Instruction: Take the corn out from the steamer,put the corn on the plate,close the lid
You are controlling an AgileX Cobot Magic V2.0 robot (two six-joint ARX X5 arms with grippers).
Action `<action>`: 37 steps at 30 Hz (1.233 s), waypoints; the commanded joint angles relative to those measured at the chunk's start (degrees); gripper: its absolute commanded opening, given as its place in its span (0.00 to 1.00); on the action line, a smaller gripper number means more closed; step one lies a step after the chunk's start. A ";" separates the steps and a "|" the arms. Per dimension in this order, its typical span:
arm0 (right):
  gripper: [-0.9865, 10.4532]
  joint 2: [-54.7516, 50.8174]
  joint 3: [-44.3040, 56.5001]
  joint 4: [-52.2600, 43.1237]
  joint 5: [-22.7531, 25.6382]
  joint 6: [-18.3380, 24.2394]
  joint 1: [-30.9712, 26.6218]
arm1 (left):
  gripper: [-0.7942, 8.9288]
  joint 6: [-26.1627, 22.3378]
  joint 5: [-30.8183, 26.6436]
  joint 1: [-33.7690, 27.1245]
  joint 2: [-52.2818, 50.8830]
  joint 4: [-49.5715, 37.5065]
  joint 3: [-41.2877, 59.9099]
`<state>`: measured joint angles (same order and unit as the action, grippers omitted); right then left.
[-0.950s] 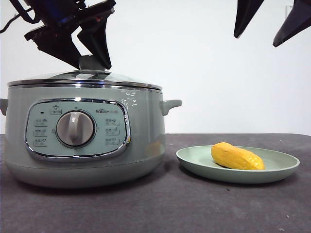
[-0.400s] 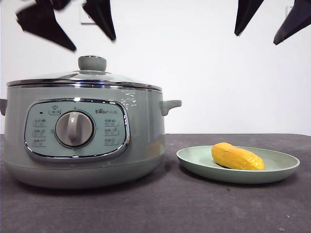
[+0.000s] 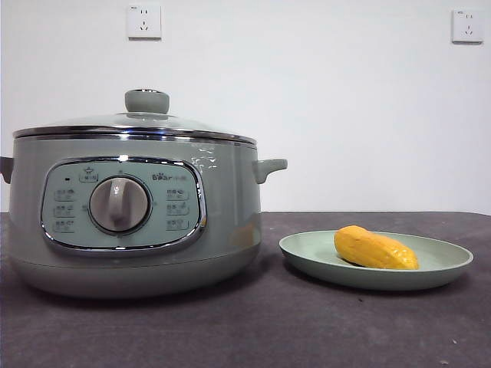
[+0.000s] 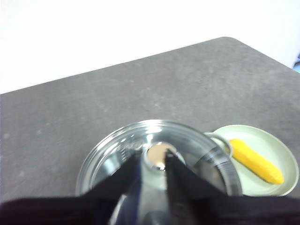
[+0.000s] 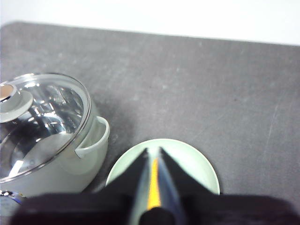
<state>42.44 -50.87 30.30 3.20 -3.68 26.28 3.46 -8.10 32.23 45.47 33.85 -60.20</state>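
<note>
At the left of the front view we see the steamer [image 3: 130, 211] on the dark table [image 3: 253, 330], with the lid [image 3: 134, 123] seated flat on its chrome rim and the knob upright on top. A wall socket [image 3: 144, 21] sits in the upper left of the frame, above the pot. Just right of the steamer, apart from it, the plate [image 3: 307, 249] rests on the table with the corn [image 3: 375, 248] lying on its side in it. A second socket [image 3: 467, 25] is in the upper right. No arm shows in this view.

From the wrist cameras, we find the left gripper [image 4: 154, 164] high above the lid's knob, its fingers a little spread and holding nothing. The right gripper [image 5: 153, 157] hangs above the plate, fingers nearly together with a thin gap, the corn showing through it far below.
</note>
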 commanded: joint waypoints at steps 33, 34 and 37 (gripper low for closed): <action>0.09 -9.44 13.73 -4.09 0.20 -1.84 0.02 | 0.08 -7.87 -5.42 -3.43 -24.61 1.53 22.21; 0.09 -9.44 13.73 -4.09 0.20 -1.84 0.02 | 0.08 -7.91 -5.25 -5.53 -27.43 -2.23 24.22; 0.09 -9.44 13.73 -4.09 0.20 -1.84 0.02 | 0.08 -7.78 -4.59 -13.79 -35.17 -15.37 34.21</action>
<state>33.12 -37.56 26.57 3.22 -4.97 26.26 -3.64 -12.82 19.51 10.74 19.81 -27.77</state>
